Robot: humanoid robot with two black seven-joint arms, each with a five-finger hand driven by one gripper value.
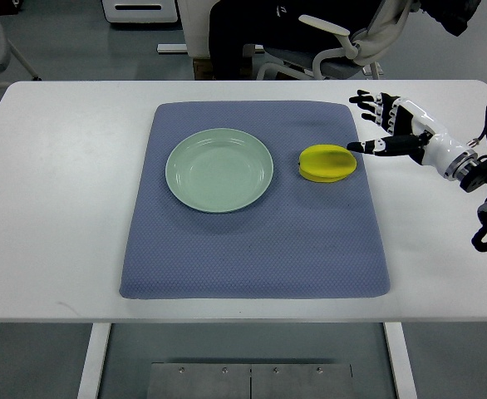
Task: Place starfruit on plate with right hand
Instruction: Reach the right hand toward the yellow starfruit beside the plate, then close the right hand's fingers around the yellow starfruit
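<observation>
Textured blue mat point(252, 249) holds ridged yellow starfruit point(328, 163); right robot hand point(397, 129) fingers spread, empty.

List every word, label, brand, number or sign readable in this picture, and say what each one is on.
None can be read.
Yellow starfruit: no sticker or print shows.
Round pale green plate: plain.
Blue-grey textured mat: plain.
White table: no markings.
White and black right hand, open beside the fruit: no legible lettering.
Grey metal base under the table: only screws show.
</observation>
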